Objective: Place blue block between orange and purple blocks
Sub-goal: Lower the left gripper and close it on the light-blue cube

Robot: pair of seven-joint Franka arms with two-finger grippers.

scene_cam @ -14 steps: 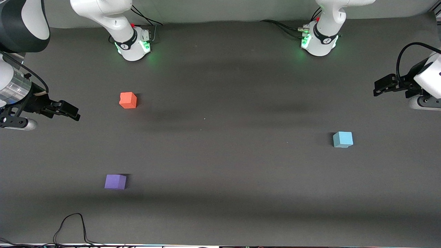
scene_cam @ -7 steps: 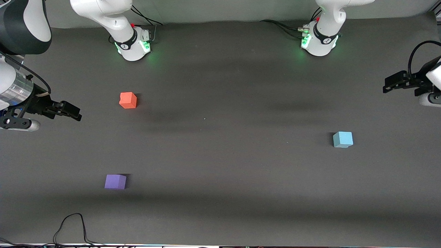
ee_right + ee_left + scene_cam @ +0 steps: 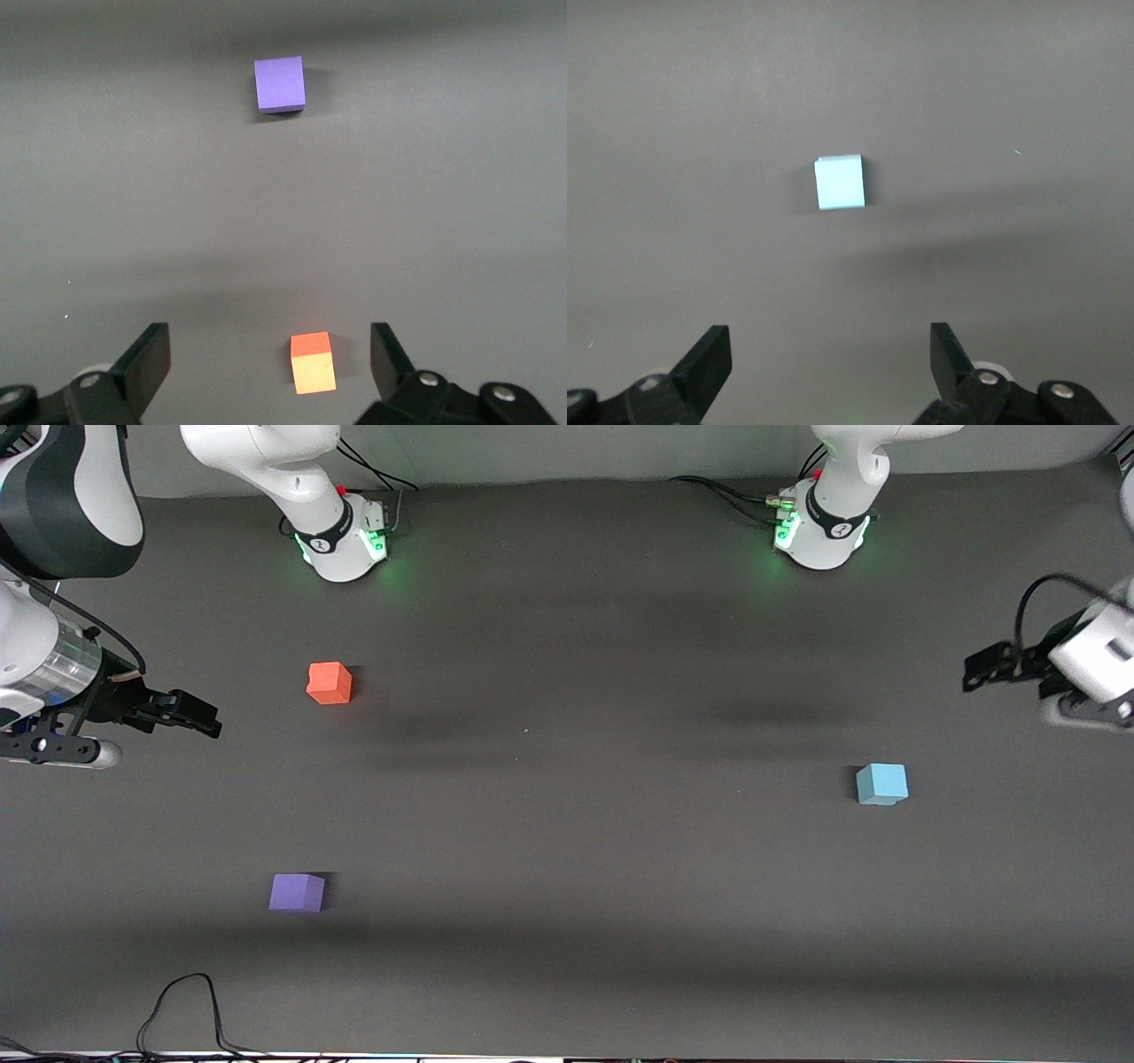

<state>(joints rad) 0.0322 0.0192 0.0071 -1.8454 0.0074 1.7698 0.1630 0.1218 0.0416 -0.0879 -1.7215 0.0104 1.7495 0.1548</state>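
- While all three cubes rest on the dark grey matte table surface [image 3: 567, 824], neither gripper touches any of them.
- Small light sky-blue matte cube [image 3: 881, 784]: sits at the right-centre of the front frame, toward the left arm's end of the table, alone and well apart from the other two cubes. In the left wrist view this cube [image 3: 839, 181] appears just above frame centre, flat on the surface.
- Small orange-red matte cube [image 3: 330, 683]: sits in the upper-left quarter of the front frame, toward the right arm's end of the table. In the right wrist view it [image 3: 313, 362] lies at the bottom centre of the frame, between the two finger tips as seen there but not touching either.
- Small violet-purple matte cube [image 3: 297, 893]: sits in the lower-left quarter of the front frame, nearer to the front camera than the orange-red cube, with bare table between them. In the right wrist view it [image 3: 280, 84] shows near the top centre.
- Left gripper [image 3: 977, 671]: at the right edge of the front frame, up in the air over bare table at the left arm's end. Its fingers [image 3: 709, 359] are spread wide and hold nothing.
- Right gripper [image 3: 205, 720]: at the left edge of the front frame, over bare table beside the orange-red cube. Its fingers [image 3: 152, 352] are spread wide and hold nothing.
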